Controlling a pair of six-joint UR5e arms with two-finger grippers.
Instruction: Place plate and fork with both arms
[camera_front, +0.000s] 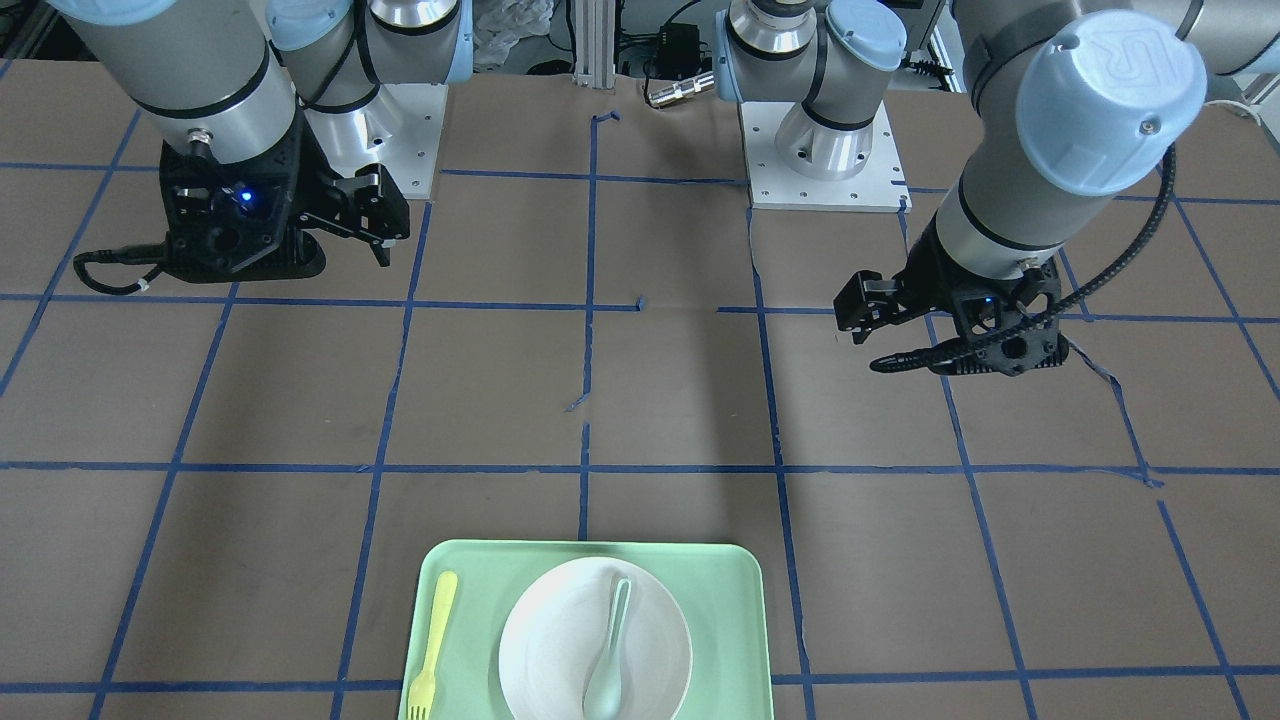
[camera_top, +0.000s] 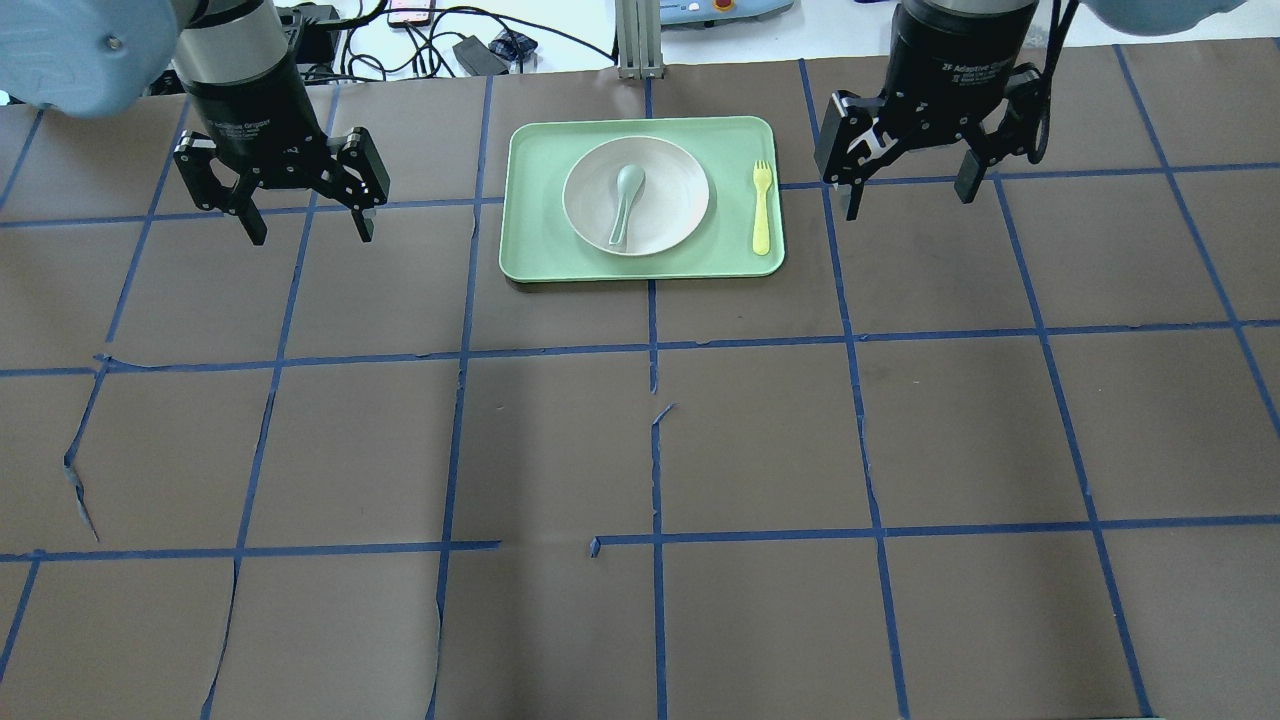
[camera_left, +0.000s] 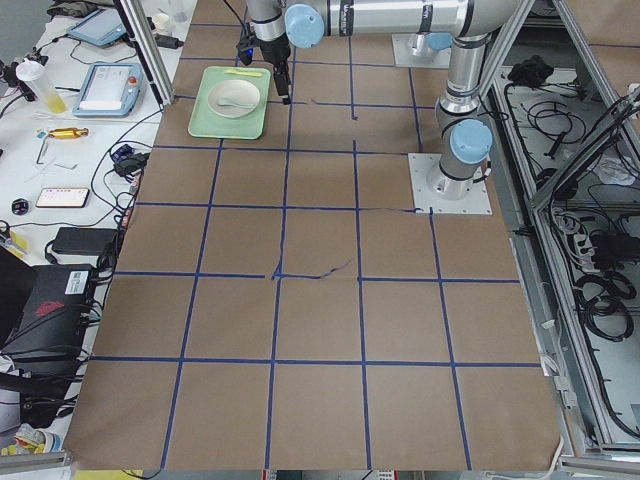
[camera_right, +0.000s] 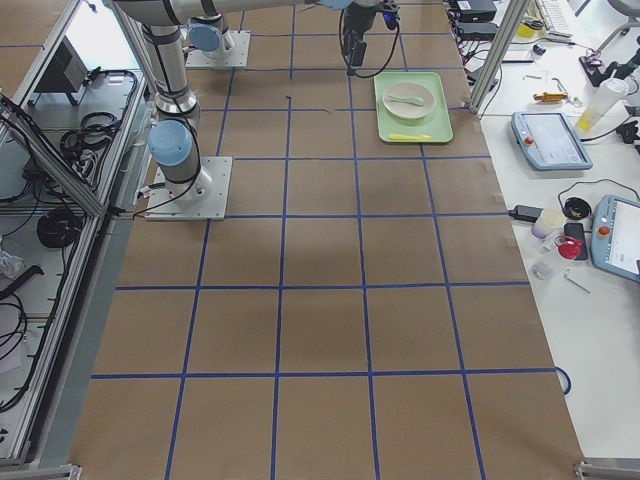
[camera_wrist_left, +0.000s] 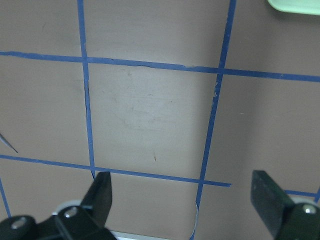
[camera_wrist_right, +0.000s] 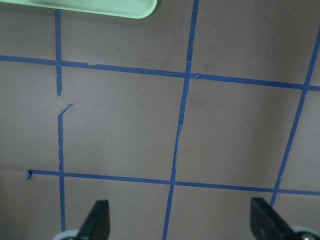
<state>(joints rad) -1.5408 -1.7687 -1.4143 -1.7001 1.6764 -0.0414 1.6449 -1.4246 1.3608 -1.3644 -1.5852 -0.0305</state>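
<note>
Laid on mint-green rectangular tray (camera_top: 530, 200): round off-white plate (camera_top: 672, 190), pale-yellow plastic fork (camera_top: 762, 206).
The left hand (camera_top: 311, 228) and right hand (camera_top: 906, 198) are held wide open, empty.

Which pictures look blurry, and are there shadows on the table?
Both wrist views: the left gripper and right gripper look soft-edged, close to the lens. Overhead view: a faint darker band of shadow runs down the table below the tray.
</note>
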